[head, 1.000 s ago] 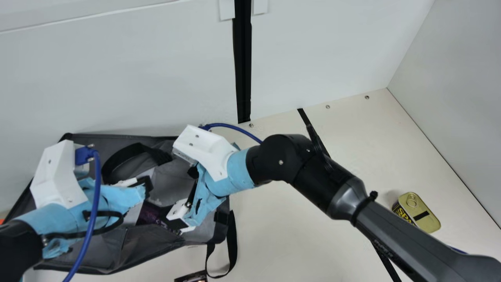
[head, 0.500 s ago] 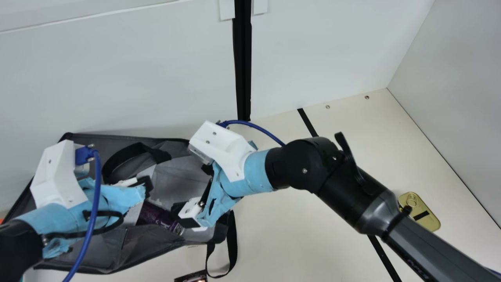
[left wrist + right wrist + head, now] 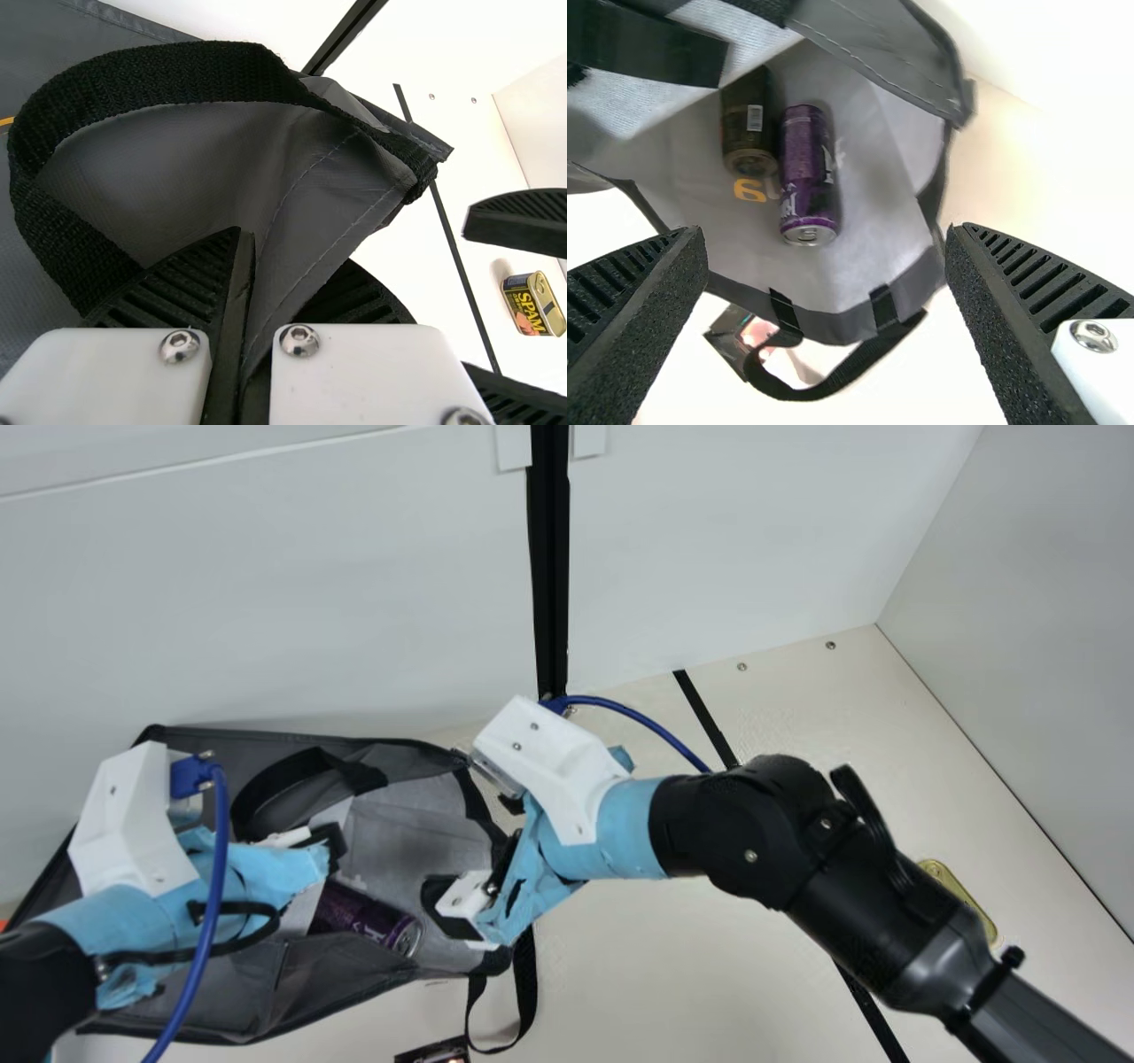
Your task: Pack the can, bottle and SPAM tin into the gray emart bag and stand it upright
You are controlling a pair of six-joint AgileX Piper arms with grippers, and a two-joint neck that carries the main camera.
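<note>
Well, one bag (image 3: 319, 992) holds two cylinders (image 3: 806, 173), with one tin (image 3: 530, 305) outside

Cream table (image 3: 638, 974), gray bag (image 3: 328, 992), SPAM tin (image 3: 530, 305), 1 dark item (image 3: 430, 1054) (perhaps a box)

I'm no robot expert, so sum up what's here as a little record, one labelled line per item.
Bag: gray, lying on its side, mouth open
Inside bag: purple can beside a dark cylindrical item
Outside bag: SPAM tin, on the table
Left gripper: closed on bag fabric
Right gripper: open, empty, at the bag's mouth
Packing: unfinished
</note>
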